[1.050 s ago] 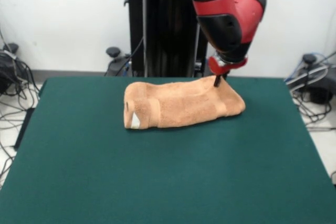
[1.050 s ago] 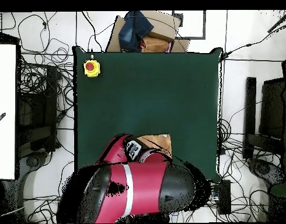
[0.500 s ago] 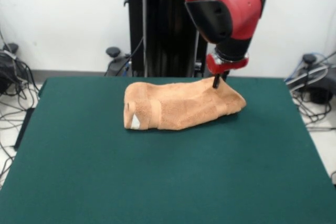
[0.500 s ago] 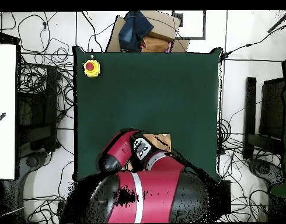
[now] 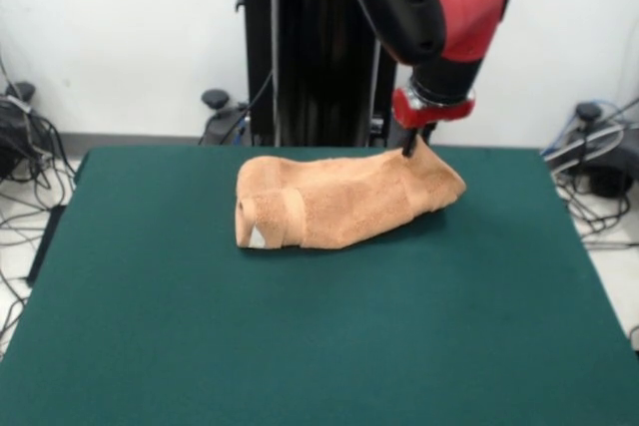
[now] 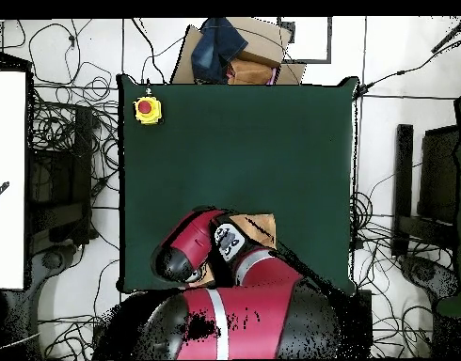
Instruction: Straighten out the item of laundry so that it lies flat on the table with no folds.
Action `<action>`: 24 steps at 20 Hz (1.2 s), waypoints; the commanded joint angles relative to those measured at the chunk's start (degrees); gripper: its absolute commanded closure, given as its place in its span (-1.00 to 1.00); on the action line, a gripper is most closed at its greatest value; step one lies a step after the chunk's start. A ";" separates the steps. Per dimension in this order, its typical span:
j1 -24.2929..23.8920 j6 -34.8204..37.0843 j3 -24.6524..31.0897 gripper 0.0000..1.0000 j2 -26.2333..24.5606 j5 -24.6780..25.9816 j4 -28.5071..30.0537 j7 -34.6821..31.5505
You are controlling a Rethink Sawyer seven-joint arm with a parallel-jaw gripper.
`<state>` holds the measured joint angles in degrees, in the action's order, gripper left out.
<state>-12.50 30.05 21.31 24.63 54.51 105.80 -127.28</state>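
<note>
Nearest the front camera there is only bare dark green surface (image 5: 300,346), a wide stretch of it. Further back, toward the far half, sits the towel (image 5: 339,202): orange-tan terry cloth, bunched into a long folded hump running left to right, not flat at all. At its left end the woven band wraps round the fold, and a small white tag (image 5: 258,237) shows low down there, close to the felt. The cloth's right end rises to a small peak, and right at that peak the gripper (image 5: 409,150) comes down from the red and black arm (image 5: 439,17). Its dark tip meets the raised cloth, which seems pulled up to it, but whether it is closed or parted I cannot tell from here. Behind the towel, the far edge of the surface, then cables on the floor.

From overhead the arm covers most of the towel; just a tan corner (image 6: 258,226) peeks out beside the wrist, near the robot's edge. A yellow box with a red button (image 6: 147,109) sits on the opposite corner, well apart.
</note>
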 commanded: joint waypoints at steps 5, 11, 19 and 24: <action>-2.20 8.69 7.17 1.00 0.85 -3.75 -1.76 15.75; -3.14 8.78 8.09 1.00 1.62 -3.08 -0.33 15.83; -3.76 11.31 9.28 1.00 1.92 -3.78 -0.80 16.48; -3.73 14.13 10.00 1.00 0.87 -5.79 -4.80 16.03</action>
<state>-15.06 36.94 26.25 25.79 51.38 105.76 -127.28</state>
